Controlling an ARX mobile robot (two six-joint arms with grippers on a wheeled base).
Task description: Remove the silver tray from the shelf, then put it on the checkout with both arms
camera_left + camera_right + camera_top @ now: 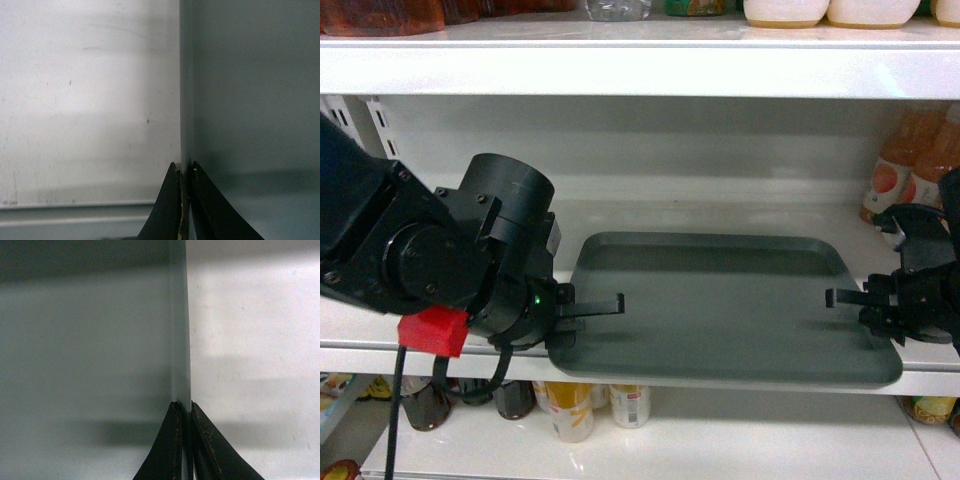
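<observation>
Early in the task, by the look of it: silver tray (pixel 720 300) lying flat on the shelf (pixel 650 205), front rim overhanging the rounded front edge a little, not yet lifted off. Gripped at both short ends, though. Left pincer (pixel 588 312) clenched on the tray's left rim, right pincer (pixel 860 300) clenched on the right rim, one finger above the tray floor and one outside at each end. Still to do, judging from this: lifting the tray clear with both arms together, drawing it out from under the upper board, carrying it away and setting it on the checkout, which appears in none of the views. From the head view alone: whole outline of the tray, both arms at once, drink bottles (pixel 910 165) at the back right of the shelf and cans (pixel 570 405) on the board below. From the wrist views alone: proof of the grip, with the left pincer (pixel 186 172) closed tight on the thin rim and bare white board to its left, and the right pincer (pixel 185 410) likewise pinched on the opposite rim, white board to its right.
</observation>
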